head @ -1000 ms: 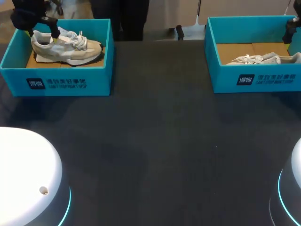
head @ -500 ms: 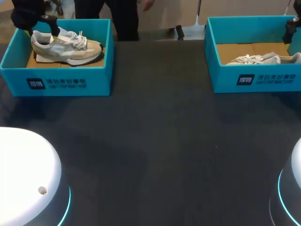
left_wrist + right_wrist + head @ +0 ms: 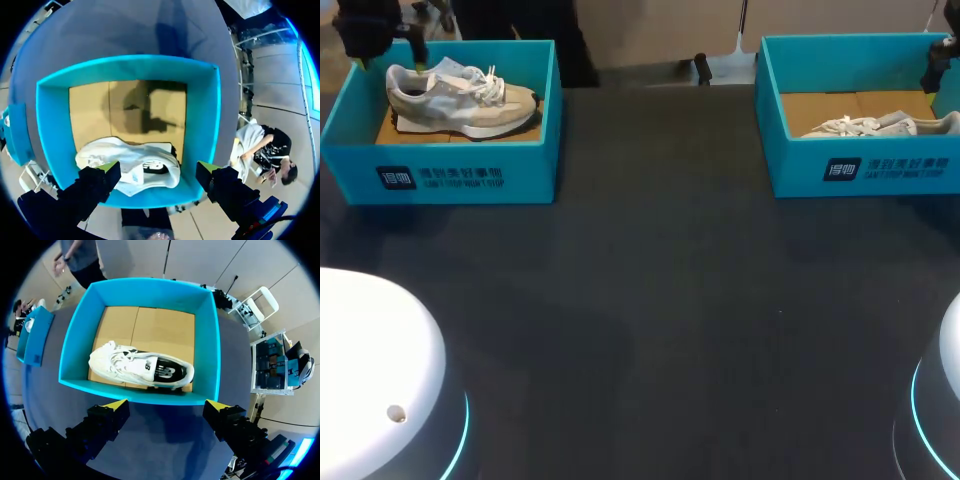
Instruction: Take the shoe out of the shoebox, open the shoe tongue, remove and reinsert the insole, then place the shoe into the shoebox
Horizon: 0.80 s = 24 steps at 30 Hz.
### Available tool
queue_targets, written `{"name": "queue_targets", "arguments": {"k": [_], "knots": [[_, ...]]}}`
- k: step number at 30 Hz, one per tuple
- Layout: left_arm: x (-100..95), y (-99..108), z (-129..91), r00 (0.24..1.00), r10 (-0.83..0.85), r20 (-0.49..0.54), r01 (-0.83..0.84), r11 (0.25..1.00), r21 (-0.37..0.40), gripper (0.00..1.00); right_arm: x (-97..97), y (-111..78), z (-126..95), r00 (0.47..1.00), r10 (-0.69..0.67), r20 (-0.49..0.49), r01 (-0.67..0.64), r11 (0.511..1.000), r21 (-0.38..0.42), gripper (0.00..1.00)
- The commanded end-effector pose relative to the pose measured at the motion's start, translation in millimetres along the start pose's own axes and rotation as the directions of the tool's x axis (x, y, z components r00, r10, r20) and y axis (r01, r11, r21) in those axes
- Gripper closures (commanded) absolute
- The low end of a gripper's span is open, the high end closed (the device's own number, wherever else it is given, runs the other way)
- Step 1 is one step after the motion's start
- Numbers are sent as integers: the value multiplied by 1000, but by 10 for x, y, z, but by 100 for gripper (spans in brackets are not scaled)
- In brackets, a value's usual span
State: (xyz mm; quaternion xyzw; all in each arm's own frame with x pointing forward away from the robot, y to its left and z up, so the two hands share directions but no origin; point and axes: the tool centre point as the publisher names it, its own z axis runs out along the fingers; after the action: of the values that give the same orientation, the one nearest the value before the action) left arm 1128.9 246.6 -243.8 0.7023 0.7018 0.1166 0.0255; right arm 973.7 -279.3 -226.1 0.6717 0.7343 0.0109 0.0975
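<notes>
A white and beige shoe (image 3: 460, 98) lies on its sole in the left teal shoebox (image 3: 470, 175), heel toward the box's left end. My left gripper (image 3: 388, 52) hangs open above that box's far left corner, clear of the heel. From the left wrist the shoe (image 3: 127, 157) lies below and between the spread fingers of the gripper (image 3: 157, 169), untouched. A second white shoe (image 3: 885, 125) lies in the right teal shoebox (image 3: 880, 170). My right gripper (image 3: 937, 68) is open over that box's right end. In the right wrist view the shoe (image 3: 140, 367) lies ahead of the gripper (image 3: 167, 405), inside the box (image 3: 75, 347).
The dark table top (image 3: 650, 300) spreads between and in front of the two boxes. White rounded arm bases sit at the near left (image 3: 370, 370) and near right (image 3: 945, 400) corners. Brown cardboard lines each box floor (image 3: 100, 107).
My left gripper has drawn back from the shoe's heel toward the box's far left corner. The shoe stays in the box. The right arm has not moved.
</notes>
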Motion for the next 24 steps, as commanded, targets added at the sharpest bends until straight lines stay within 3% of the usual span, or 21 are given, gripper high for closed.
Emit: {"name": "queue_targets", "arguments": {"k": [1,13,24], "knots": [[113,265,103,1000,13,13,-13,999,30,0,3,-1,-2,1000,0,0,0,1000,0,0],[297,384,285,988,154,16,-154,988,-27,0,3,-1,-2,1000,0,0,0,1000,0,0],[297,384,285,988,154,16,-154,988,-27,0,3,-1,-2,1000,0,0,0,1000,0,0]]}}
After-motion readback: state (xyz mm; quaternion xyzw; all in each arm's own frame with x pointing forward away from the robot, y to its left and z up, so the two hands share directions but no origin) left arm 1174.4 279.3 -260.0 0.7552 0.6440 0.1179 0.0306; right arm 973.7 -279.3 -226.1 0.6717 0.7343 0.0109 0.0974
